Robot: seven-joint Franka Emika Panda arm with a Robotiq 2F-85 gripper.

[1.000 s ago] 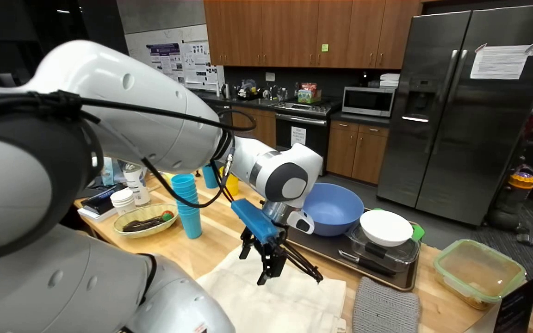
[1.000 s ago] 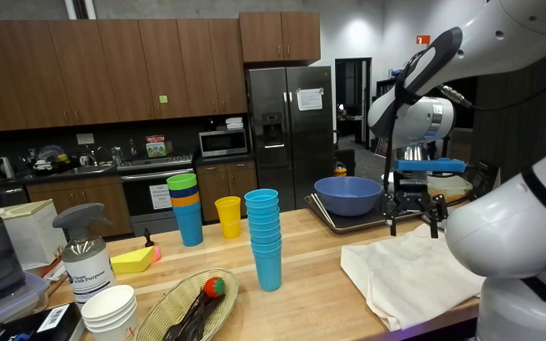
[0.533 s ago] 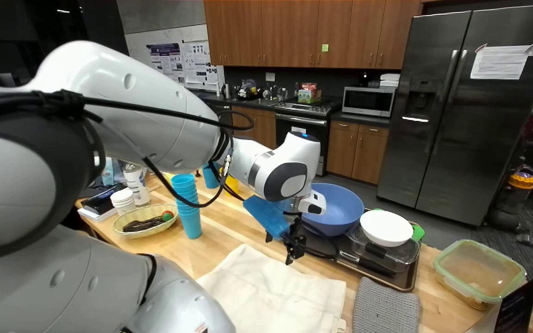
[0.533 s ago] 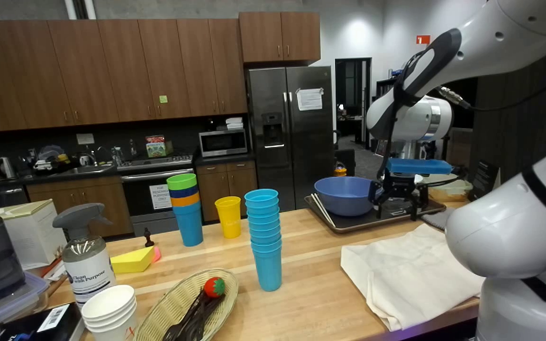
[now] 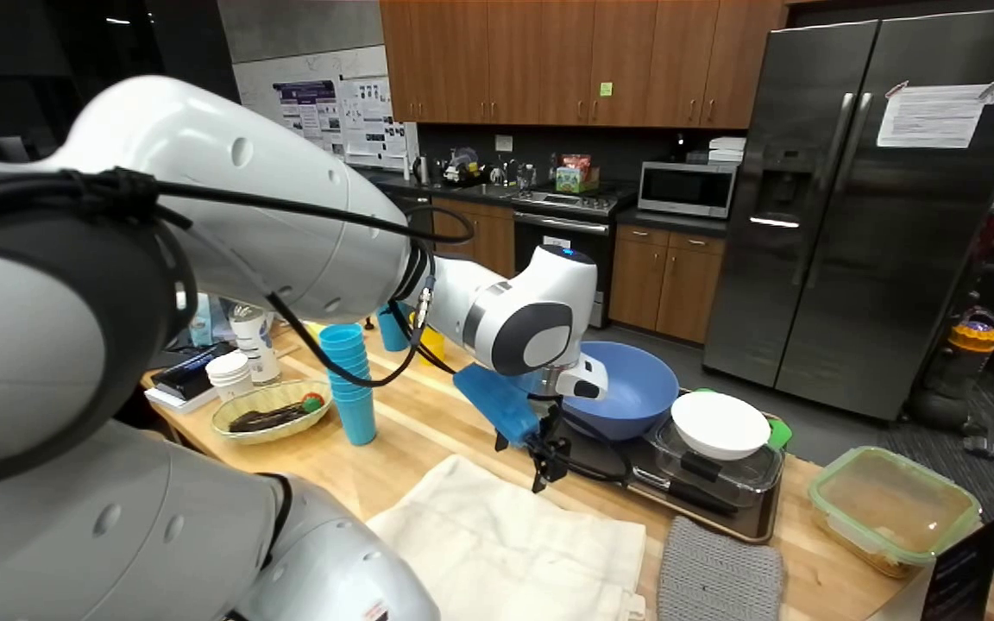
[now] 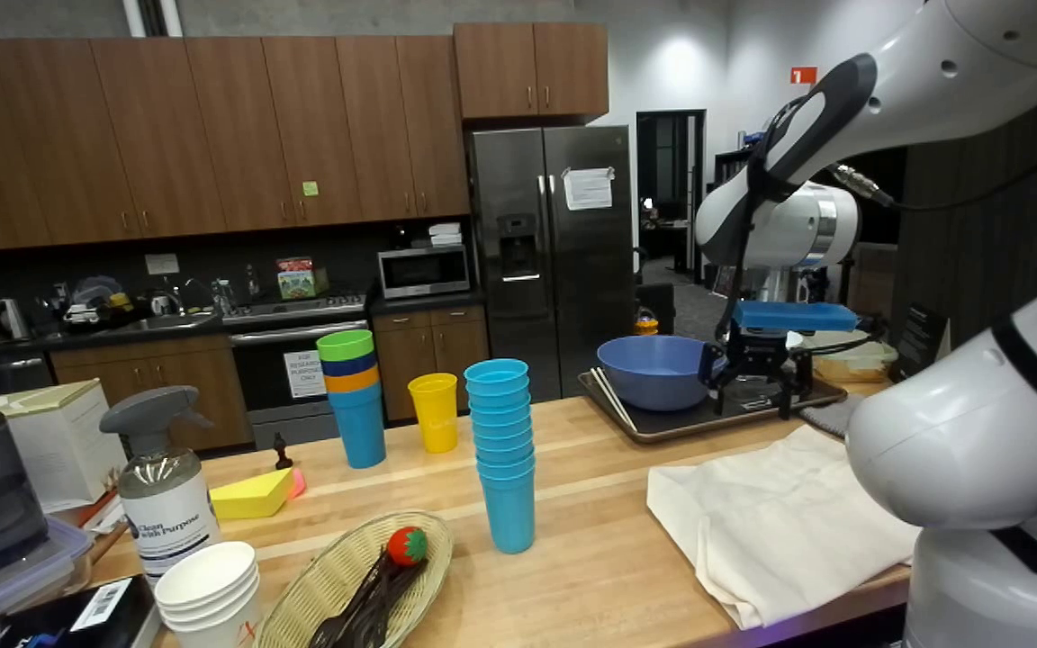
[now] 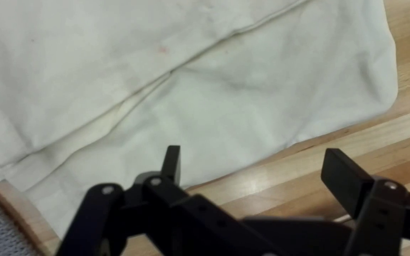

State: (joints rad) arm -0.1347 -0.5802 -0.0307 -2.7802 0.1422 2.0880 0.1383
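Observation:
My gripper [image 7: 253, 156] is open, its black fingers [image 7: 345, 179] spread wide with nothing between them. In the wrist view a creased off-white cloth [image 7: 233, 110] fills much of the picture, and its edge runs beneath the gap between the fingertips. In both exterior views the gripper [image 5: 520, 463] hangs above the wooden table, between the cloth [image 6: 780, 526] and the dark tray [image 6: 662, 434]. A large blue bowl [image 6: 653, 373] stands on that tray, close behind the gripper; the wrist partly hides it in an exterior view.
A white bowl [image 5: 720, 424] sits on a clear lidded container on the tray. Nearby lie a grey knitted mat [image 5: 717, 569] and a green-lidded box [image 5: 894, 509]. Stacked blue cups [image 6: 507, 459], a yellow cup [image 6: 436, 414] and a wicker basket [image 6: 433, 576] stand along the table.
Since one second ago my gripper has shifted off the cloth toward the blue bowl and tray, turning slightly. Over the last half second nothing has visibly moved.

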